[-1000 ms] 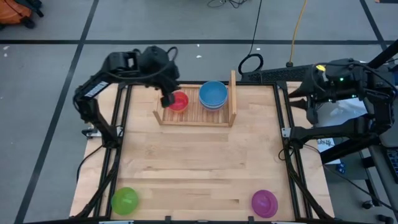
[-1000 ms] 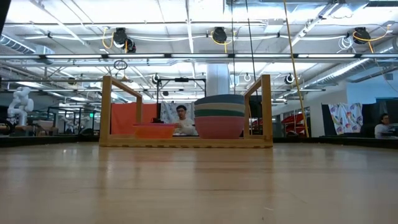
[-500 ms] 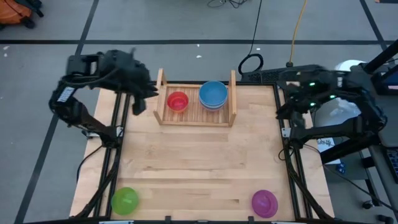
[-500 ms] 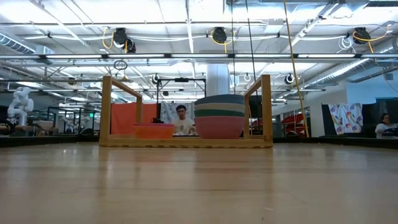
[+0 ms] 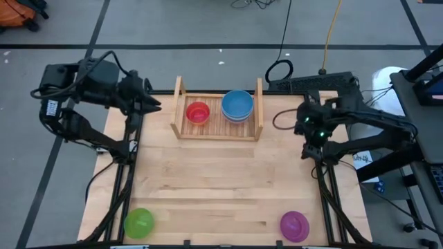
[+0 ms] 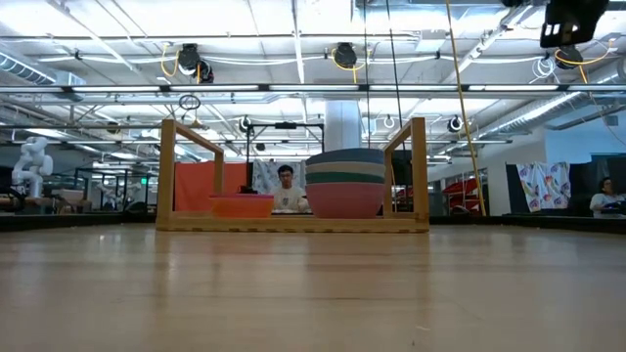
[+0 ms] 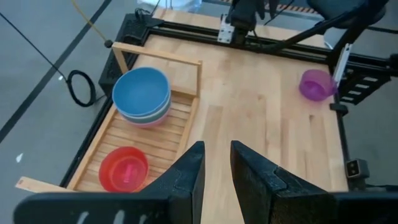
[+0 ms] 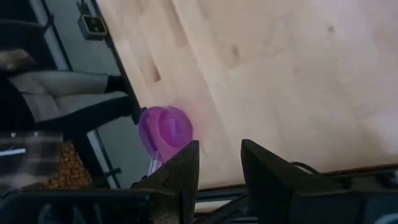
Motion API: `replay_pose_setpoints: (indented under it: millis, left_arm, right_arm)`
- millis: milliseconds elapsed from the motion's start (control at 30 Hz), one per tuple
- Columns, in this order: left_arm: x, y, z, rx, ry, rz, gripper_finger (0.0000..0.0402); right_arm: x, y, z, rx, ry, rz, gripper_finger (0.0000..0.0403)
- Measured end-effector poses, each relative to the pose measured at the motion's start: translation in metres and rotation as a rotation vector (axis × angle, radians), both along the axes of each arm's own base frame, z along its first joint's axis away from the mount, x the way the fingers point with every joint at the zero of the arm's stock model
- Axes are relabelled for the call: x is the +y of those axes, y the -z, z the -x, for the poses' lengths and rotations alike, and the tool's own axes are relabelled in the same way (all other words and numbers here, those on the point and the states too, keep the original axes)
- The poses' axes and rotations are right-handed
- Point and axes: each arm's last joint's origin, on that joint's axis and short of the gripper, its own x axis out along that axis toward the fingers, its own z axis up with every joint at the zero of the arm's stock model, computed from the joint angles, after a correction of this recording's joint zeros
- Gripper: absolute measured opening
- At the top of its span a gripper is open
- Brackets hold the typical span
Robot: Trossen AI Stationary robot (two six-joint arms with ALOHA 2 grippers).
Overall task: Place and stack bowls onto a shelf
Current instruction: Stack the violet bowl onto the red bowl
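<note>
Left gripper [image 5: 154, 105] above the bench's left part, fingers released, empty. Right gripper [image 5: 303, 126] above the right edge, fingers released. Shelf [image 5: 218, 127] holds red bowl [image 5: 198, 112] and blue-topped stack [image 5: 237, 106].

Legible text, labels, brands, numbers, signs: none that I can read in any view. White sticker on left arm's rear link, seen from above: marks too small for me to make out. Small plate on frame corner, seen from left wrist: unreadable. Hanging sheets in room behind table: patterned, no letters I can read.
</note>
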Motion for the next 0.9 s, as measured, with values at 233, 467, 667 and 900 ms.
replay_pose_setpoints:
  millis: [233, 467, 667, 900]
  left_arm:
    - [-0.005, 0.000, 0.000, -0.001, 0.033, 0.001, 0.0081]
    - [-0.008, 0.000, 0.000, -0.001, 0.059, -0.003, 0.0081]
    - [-0.011, 0.000, 0.000, -0.001, 0.078, -0.006, 0.0081]
    - [-0.012, 0.000, 0.000, 0.000, 0.089, -0.011, 0.0081]
  right_arm:
    - [0.022, 0.025, -0.023, -0.069, -0.079, -0.012, 0.0112]
    - [0.061, 0.044, -0.046, -0.121, -0.176, -0.051, 0.0112]
    - [0.100, 0.062, -0.053, -0.007, -0.285, -0.004, 0.0112]
    - [0.132, 0.087, -0.059, 0.091, -0.365, 0.118, 0.0112]
